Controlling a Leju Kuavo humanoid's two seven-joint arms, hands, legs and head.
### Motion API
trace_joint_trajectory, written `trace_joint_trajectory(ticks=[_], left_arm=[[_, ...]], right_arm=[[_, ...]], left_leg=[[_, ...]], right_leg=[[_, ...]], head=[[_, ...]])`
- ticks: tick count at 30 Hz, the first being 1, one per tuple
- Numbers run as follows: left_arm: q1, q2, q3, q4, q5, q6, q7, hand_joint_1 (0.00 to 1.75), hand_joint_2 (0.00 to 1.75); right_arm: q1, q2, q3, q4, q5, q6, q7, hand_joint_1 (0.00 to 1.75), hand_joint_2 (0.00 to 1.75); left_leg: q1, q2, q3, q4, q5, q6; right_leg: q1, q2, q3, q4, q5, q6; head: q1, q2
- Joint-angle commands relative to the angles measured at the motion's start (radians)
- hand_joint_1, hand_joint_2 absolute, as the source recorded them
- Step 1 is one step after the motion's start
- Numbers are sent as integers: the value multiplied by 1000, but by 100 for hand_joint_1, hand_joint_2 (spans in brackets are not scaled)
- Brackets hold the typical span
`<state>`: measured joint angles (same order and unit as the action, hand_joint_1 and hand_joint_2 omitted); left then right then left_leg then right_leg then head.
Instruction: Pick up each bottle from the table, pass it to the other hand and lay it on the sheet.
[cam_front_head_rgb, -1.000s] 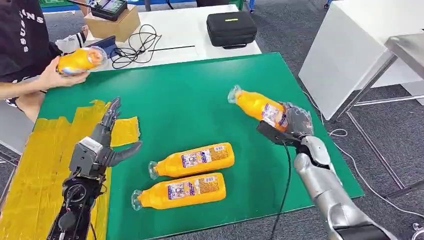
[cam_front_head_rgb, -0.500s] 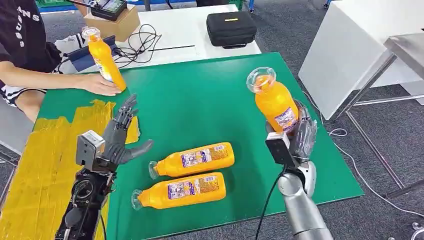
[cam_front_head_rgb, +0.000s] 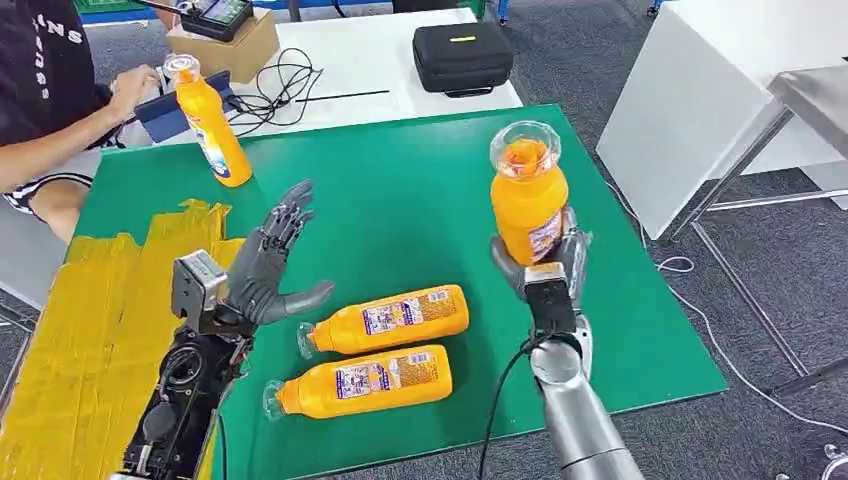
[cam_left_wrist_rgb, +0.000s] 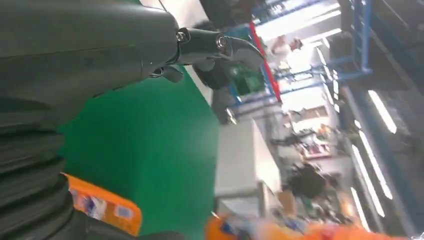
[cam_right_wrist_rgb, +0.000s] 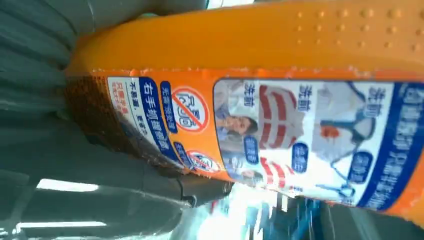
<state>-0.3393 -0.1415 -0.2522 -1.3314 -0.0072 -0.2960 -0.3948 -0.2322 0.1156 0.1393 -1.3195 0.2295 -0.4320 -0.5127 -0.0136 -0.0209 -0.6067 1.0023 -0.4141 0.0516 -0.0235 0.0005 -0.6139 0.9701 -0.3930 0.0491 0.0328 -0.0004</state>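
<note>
My right hand (cam_front_head_rgb: 556, 268) grips an orange bottle (cam_front_head_rgb: 527, 199) by its lower body and holds it upright above the green mat (cam_front_head_rgb: 400, 190), clear cap toward my head camera. Up close, its label (cam_right_wrist_rgb: 310, 140) fills the right wrist view. My left hand (cam_front_head_rgb: 262, 268) hangs open, fingers spread, over the mat's left part beside the yellow sheet (cam_front_head_rgb: 90, 330). Two more orange bottles (cam_front_head_rgb: 385, 318) (cam_front_head_rgb: 360, 382) lie side by side on the mat between my arms. Another orange bottle (cam_front_head_rgb: 208, 122) stands upright at the mat's far left corner.
A person (cam_front_head_rgb: 50, 110) sits at the far left with a hand by a device on the white table (cam_front_head_rgb: 350, 60). That table carries a cardboard box (cam_front_head_rgb: 225, 45), black cables (cam_front_head_rgb: 270, 90) and a black case (cam_front_head_rgb: 463, 57). White furniture (cam_front_head_rgb: 700, 110) stands to the right.
My right hand has turned its bottle from tilted to upright and carried it inward. My left hand has risen and moved right. The person stood a bottle at the far corner and let go.
</note>
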Motion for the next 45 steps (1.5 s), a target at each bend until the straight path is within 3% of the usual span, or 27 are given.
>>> trace_joint_trajectory(ticks=[1, 4, 6, 13, 21, 25, 33, 34, 35, 36, 37, 45], left_arm=[[-65, 35, -134, -35, 38, -10, 17, 0, 175], [-77, 35, -151, -23, 55, -7, 12, 0, 175], [-77, 34, -153, -24, 55, -7, 12, 0, 175], [-45, 30, -136, -65, 67, 12, 1, 0, 175], [-39, 26, -114, -65, 60, 18, -7, 0, 175], [-36, 29, -97, -68, 57, 20, -10, 0, 175], [-43, 25, -82, -51, 59, 14, -14, 0, 175], [-45, 26, -85, -50, 59, 14, -14, 66, 175], [-45, 26, -85, -50, 59, 14, -14, 159, 175], [-45, 26, -85, -50, 59, 14, -14, 159, 175], [-45, 27, -87, -50, 60, 14, -16, 175, 175], [-36, 37, -94, -54, 69, 26, -38, 175, 175]], right_arm=[[-132, 7, 196, 104, -133, 235, 2, 175, 175], [-152, 13, 253, 140, -159, 340, 12, 175, 175], [-154, 21, 260, 149, -154, 335, 11, 175, 175], [-228, 76, 405, 324, -159, 482, 44, 175, 175], [-263, 99, 465, 393, -156, 498, 35, 175, 175], [-289, 102, 508, 438, -74, 423, 33, 175, 175], [-304, 121, 515, 511, -52, 365, 26, 175, 175], [-304, 119, 512, 509, -54, 363, 26, 175, 175], [-304, 119, 512, 509, -54, 363, 26, 175, 175], [-305, 117, 511, 509, -54, 363, 26, 175, 175], [-303, 116, 509, 503, -56, 362, 26, 175, 175], [-281, 74, 477, 417, -55, 311, 26, 175, 175]], left_leg=[[2, 2, 0, 2, -1, -3], [2, 2, 1, 1, -1, -3], [2, 4, 3, 1, -2, -3], [3, 7, 4, 1, -3, -4], [3, 3, 3, 1, -2, -4], [2, 4, 3, 0, -1, -3], [3, 2, 4, 0, -1, -4], [2, 1, 2, 0, -1, -3], [3, 2, 4, 1, -2, -4], [3, 2, 4, 1, -2, -4], [2, 1, 3, 0, -1, -3], [3, 0, 3, 0, -1, -3]], right_leg=[[2, 1, 0, 1, -1, -2], [2, 2, 1, 0, 0, -2], [2, 3, 2, 0, -1, -2], [3, 5, 4, 0, -1, -3], [3, 2, 3, 0, -1, -2], [2, 3, 2, 0, -1, -2], [2, 1, 3, 0, -1, -3], [2, 0, 2, 0, -1, -2], [3, 1, 4, 0, -2, -3], [3, 1, 4, 0, -2, -3], [2, 0, 2, 0, -1, -2], [2, -1, 3, 0, -1, -2]], head=[[0, 0], [0, 0], [0, 0], [0, 0], [0, 0], [0, 0], [0, 0], [0, 0], [0, 0], [0, 0], [0, 0], [0, 0]])
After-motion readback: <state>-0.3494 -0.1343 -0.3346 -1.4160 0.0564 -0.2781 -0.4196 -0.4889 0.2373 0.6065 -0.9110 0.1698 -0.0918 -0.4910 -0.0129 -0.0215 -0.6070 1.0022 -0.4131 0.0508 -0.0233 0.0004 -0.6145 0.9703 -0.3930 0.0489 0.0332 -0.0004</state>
